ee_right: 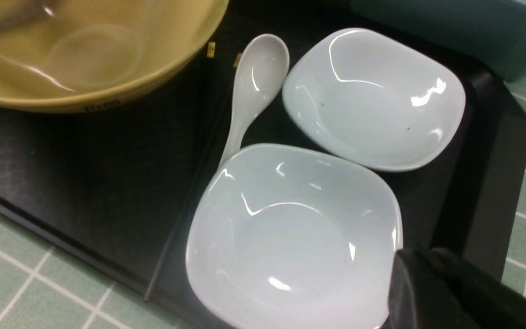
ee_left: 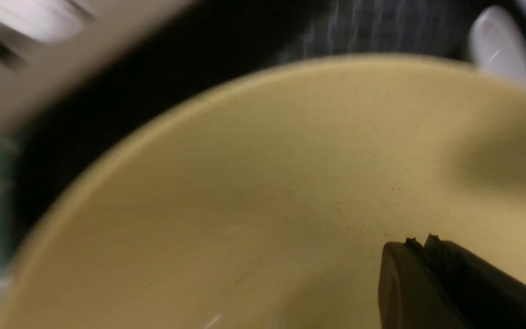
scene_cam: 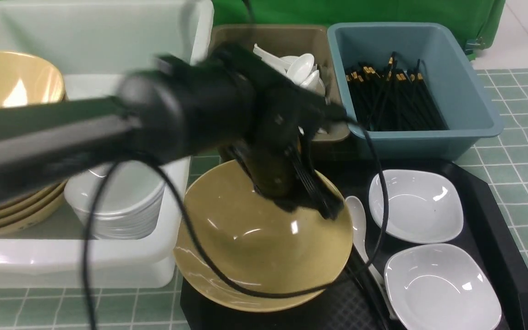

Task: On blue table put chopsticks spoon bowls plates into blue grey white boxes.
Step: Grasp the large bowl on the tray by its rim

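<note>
Most of the sorting is judged to be done. At the far left, tan bowls (scene_cam: 12, 82) are stacked in the white tub (scene_cam: 108, 36) beside a pile of white plates (scene_cam: 122, 201). Next, the left fingers (scene_cam: 319, 197) are seen at the far rim of one loose bowl (scene_cam: 255, 238), which occupies the left part of the black tray (scene_cam: 488, 201). A dark finger is shown inside this bowl in the left wrist view, but the rim is not gripped.

Behind, spoons (scene_cam: 300, 68) are held in the grey bin (scene_cam: 227, 36) and a bundle of chopsticks (scene_cam: 392, 101) in the blue bin (scene_cam: 465, 91).

Left to be cleared: the loose bowl, the loose chopsticks (ee_right: 210, 50), one spoon (scene_cam: 358, 220), the far plate (scene_cam: 415, 206) and the near plate (scene_cam: 442, 286). The spoon's long axis is laid running away from the robot, scoop toward the bins, handle end meeting the near plate's rim. The loose chopsticks are laid just beside it, roughly parallel, gold bands at the far end.

Of the right fingers (ee_right: 427, 292), only a dark part is shown above the near plate, so their spread cannot be told. The tray is carried by the tiled desk (scene_cam: 520, 151).
</note>
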{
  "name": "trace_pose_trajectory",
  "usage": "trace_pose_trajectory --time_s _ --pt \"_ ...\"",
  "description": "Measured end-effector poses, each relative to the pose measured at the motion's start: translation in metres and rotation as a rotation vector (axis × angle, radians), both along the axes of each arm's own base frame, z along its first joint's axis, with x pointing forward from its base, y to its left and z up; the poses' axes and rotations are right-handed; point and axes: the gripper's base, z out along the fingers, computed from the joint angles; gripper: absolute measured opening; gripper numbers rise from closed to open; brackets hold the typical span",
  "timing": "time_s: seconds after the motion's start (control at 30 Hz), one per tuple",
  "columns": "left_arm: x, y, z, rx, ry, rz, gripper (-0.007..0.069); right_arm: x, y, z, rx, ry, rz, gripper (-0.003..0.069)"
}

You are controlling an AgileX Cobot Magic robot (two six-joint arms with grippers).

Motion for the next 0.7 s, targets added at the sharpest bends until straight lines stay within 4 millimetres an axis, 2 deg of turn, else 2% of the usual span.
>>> trace_pose_trajectory --time_s 0.1,0.13,0.2,0.23,0.3,0.37,0.5,0.7 --pt "-0.002 -0.016 -0.019 -0.048 0.068 -0.012 0.0005 0.000 0.000 0.000 0.000 0.000 0.000 0.0043" --pt "-0.005 -0.021 -0.020 -0.073 0.078 -0.026 0.0005 0.000 0.000 0.000 0.000 0.000 0.000 0.0043" --pt "-0.008 -0.028 -0.019 -0.121 0.084 -0.041 0.0005 0.000 0.000 0.000 0.000 -0.001 0.000 0.0046" --pt "-0.013 -0.041 -0.014 -0.220 0.083 -0.059 0.0005 0.000 0.000 0.000 0.000 -0.001 0.000 0.0047" --pt "-0.014 -0.047 -0.011 -0.269 0.083 -0.061 0.0005 0.000 0.000 0.000 0.000 -0.001 0.000 0.0047" --pt "-0.015 -0.057 0.000 -0.346 0.079 -0.074 0.0010 0.000 0.000 0.000 0.001 0.001 0.000 0.0047" --pt "-0.009 -0.053 0.019 -0.336 0.051 -0.107 0.0065 0.000 0.000 0.000 0.000 0.004 0.001 0.0048" --pt "0.013 -0.013 0.059 -0.120 -0.077 -0.102 0.0308 0.000 0.000 0.000 0.002 -0.004 -0.001 0.0048"
